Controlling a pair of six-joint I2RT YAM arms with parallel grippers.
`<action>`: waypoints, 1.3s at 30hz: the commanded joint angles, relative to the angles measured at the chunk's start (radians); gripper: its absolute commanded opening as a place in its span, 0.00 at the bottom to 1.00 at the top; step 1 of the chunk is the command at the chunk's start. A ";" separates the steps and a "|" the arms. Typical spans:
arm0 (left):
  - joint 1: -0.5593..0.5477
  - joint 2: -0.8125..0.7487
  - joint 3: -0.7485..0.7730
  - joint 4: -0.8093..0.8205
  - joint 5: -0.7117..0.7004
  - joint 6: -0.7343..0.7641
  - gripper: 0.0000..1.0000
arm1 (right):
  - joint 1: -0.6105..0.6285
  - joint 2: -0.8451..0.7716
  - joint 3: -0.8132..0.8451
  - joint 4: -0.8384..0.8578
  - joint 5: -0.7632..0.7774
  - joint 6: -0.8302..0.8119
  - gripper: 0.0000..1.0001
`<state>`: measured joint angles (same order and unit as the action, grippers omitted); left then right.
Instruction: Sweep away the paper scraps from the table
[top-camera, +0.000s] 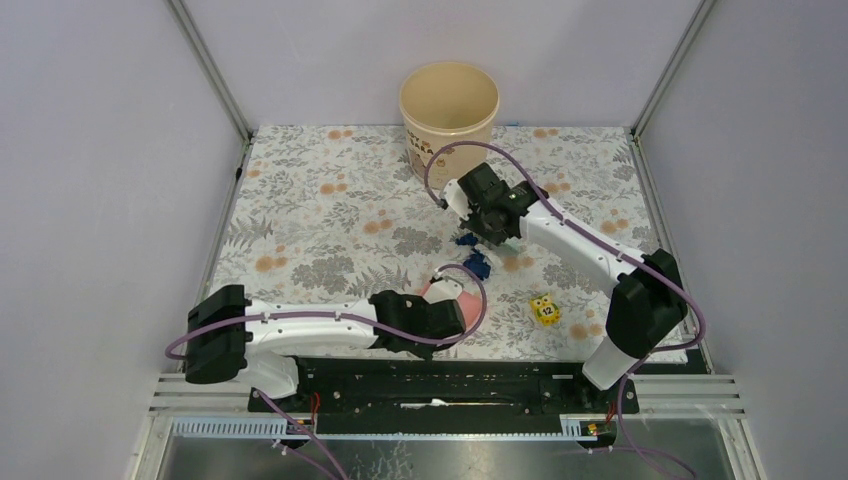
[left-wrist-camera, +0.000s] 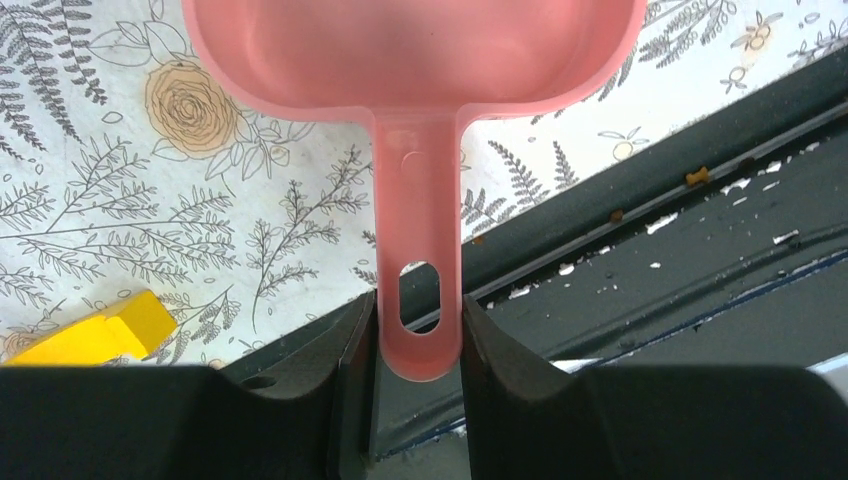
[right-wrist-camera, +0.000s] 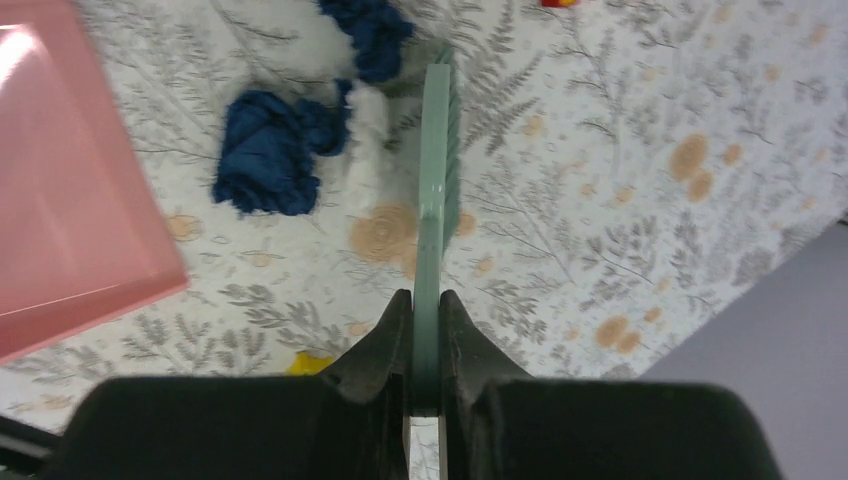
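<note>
My left gripper (left-wrist-camera: 418, 335) is shut on the handle of the pink dustpan (left-wrist-camera: 415, 50), whose pan rests near the table's front edge (top-camera: 447, 290). My right gripper (right-wrist-camera: 425, 310) is shut on a pale green brush (right-wrist-camera: 437, 180) with pale green bristles, held over the table's middle (top-camera: 497, 232). Crumpled navy-blue paper scraps (right-wrist-camera: 268, 150) lie left of the brush, between it and the dustpan (right-wrist-camera: 70, 190); another lies further ahead (right-wrist-camera: 375, 30). In the top view the scraps (top-camera: 478, 265) sit between the two grippers. The floral-cloth table (top-camera: 320, 220) lies under all. A light-blue strip shows.
A tan bucket (top-camera: 449, 105) stands at the table's far edge. A yellow toy cube (top-camera: 545, 310) sits at the front right. A flat yellow piece (left-wrist-camera: 100, 330) lies left of the dustpan handle. The dark base rail (left-wrist-camera: 650, 270) runs along the near edge.
</note>
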<state>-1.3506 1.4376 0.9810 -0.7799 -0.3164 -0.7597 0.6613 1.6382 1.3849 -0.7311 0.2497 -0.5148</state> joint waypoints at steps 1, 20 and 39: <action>0.034 -0.019 -0.017 0.064 0.017 0.030 0.00 | 0.035 0.024 0.025 -0.107 -0.174 0.101 0.00; 0.045 -0.062 -0.084 0.105 0.033 0.021 0.00 | -0.020 0.003 0.404 -0.450 -0.555 0.243 0.00; 0.045 -0.172 -0.124 -0.092 -0.001 -0.121 0.00 | -0.009 0.145 0.431 -0.117 -0.106 0.088 0.00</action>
<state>-1.3079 1.2686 0.8406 -0.8257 -0.2958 -0.8318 0.6327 1.7065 1.7660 -0.9195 0.0795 -0.3904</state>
